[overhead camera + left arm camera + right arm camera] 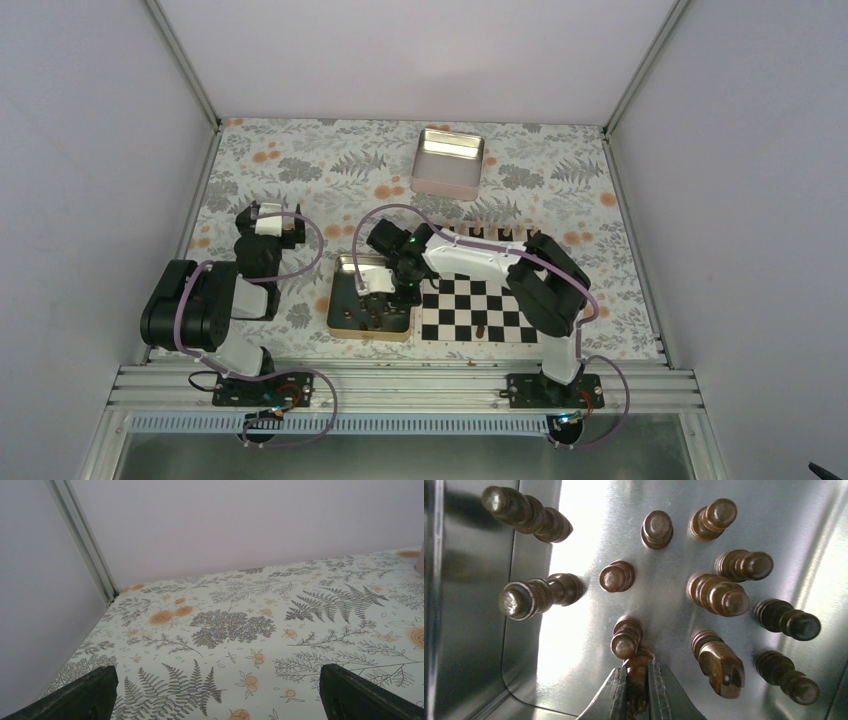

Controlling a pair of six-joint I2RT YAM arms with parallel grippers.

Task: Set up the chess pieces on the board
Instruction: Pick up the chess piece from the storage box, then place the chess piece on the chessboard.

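I count twelve dark chess pieces [719, 595] in the tray [584, 525], one of them a knight [721, 665] at five o'clock. One board [460, 310], carrying one more dark piece, I think, at six o'clock. Two silver tins, counting the tray.

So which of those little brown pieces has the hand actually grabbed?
The dark brown piece pinched in the right hand, beside the knight; all the others stand free on the tray.

You see dark brown wooden chess pieces [719, 592], smooth with a soft sheen, on a tray [574, 650] of brushed, satin-sheen metal. Your right fingers [613, 700] look like dull dark plastic. The surface [230, 625] wears a matt floral print with glittery fern patches.
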